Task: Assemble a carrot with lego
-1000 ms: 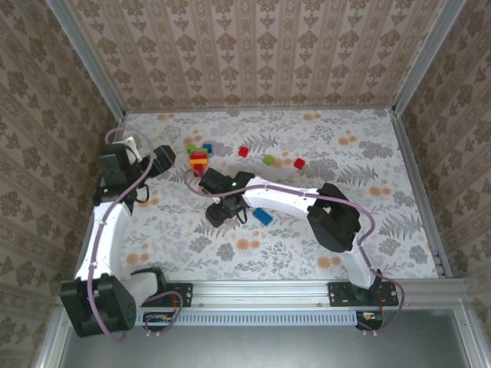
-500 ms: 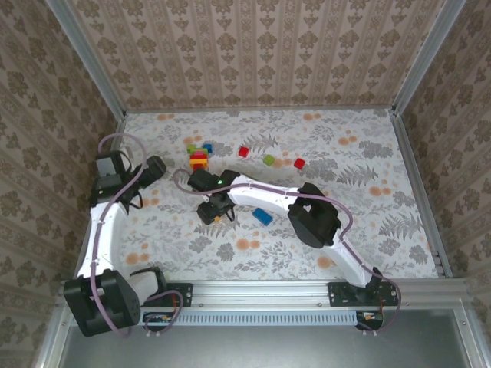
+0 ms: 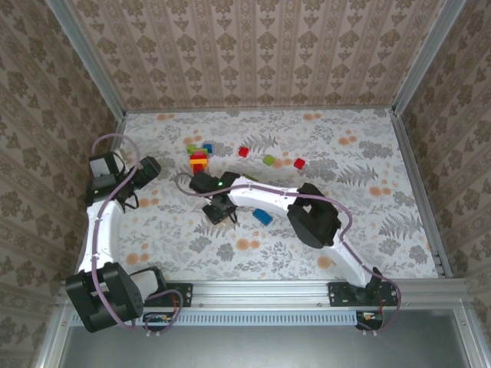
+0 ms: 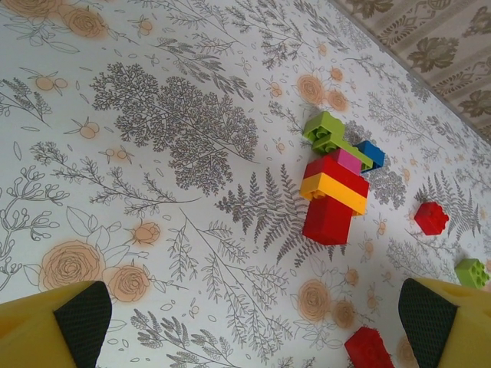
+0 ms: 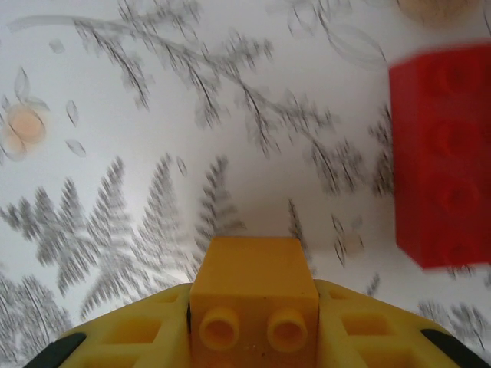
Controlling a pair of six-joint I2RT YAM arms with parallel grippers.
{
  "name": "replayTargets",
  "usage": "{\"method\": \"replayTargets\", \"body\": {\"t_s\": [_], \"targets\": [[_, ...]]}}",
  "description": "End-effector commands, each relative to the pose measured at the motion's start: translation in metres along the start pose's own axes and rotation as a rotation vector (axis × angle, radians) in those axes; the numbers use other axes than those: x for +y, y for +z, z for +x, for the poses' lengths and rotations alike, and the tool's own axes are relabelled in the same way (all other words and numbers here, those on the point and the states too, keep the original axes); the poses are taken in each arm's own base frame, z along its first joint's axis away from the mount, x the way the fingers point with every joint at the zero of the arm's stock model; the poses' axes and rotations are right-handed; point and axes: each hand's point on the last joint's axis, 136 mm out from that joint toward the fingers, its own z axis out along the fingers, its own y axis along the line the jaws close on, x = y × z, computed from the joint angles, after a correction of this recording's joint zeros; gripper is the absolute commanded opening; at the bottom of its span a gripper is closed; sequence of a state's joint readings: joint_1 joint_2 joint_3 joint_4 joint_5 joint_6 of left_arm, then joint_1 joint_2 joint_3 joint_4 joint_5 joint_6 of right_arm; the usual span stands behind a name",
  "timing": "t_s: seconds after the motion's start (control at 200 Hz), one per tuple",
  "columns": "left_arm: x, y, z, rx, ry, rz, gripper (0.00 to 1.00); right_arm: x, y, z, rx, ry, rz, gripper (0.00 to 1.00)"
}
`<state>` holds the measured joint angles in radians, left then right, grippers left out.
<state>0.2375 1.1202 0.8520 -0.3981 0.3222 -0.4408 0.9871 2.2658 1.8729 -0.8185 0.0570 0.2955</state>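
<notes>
My right gripper [image 3: 219, 213] is down at the mat in the middle of the table, shut on a small orange lego brick [image 5: 253, 285] whose two studs face the camera. An oblong red brick [image 5: 441, 157] lies just to the right of it. A stack of red, yellow and magenta bricks [image 4: 331, 195] stands further back, with a green brick [image 4: 324, 129] and a blue one [image 4: 374, 151] behind it. My left gripper [image 4: 257, 326] hangs open above the mat at the left, well short of the stack [image 3: 199, 159], with nothing between its fingers.
Loose bricks lie across the back: a red one [image 3: 243, 152], a green one [image 3: 268, 159] and another red one [image 3: 299, 163]. A blue brick [image 3: 262, 217] lies right of my right gripper. Papered walls and metal rails [image 3: 418, 184] bound the floral mat.
The right gripper has come down toward the mat and closed on the orange brick. The left arm has drawn back toward the left wall, still open.
</notes>
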Motion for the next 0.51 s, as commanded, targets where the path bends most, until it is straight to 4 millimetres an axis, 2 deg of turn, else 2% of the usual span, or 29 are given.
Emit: {"method": "replayTargets", "body": {"t_s": [0.0,0.085,0.25,0.365,0.5], "targets": [[0.0,0.003,0.0,0.005,0.007,0.016,1.0,-0.003,-0.04,0.008,-0.055,0.022,0.01,0.34],[0.0,0.004,0.001,0.007,0.008,0.019,1.0,-0.003,-0.053,0.028,-0.066,0.017,0.005,0.34],[-0.001,0.007,0.001,0.011,0.008,0.027,1.0,-0.014,-0.057,0.065,-0.055,0.027,0.034,0.34],[-0.001,0.008,0.002,0.017,0.011,0.027,1.0,-0.02,-0.054,0.078,-0.052,0.043,0.047,0.34],[-0.003,0.008,0.003,0.023,0.014,0.033,1.0,-0.019,-0.047,0.083,-0.064,0.057,0.042,0.34]]}}
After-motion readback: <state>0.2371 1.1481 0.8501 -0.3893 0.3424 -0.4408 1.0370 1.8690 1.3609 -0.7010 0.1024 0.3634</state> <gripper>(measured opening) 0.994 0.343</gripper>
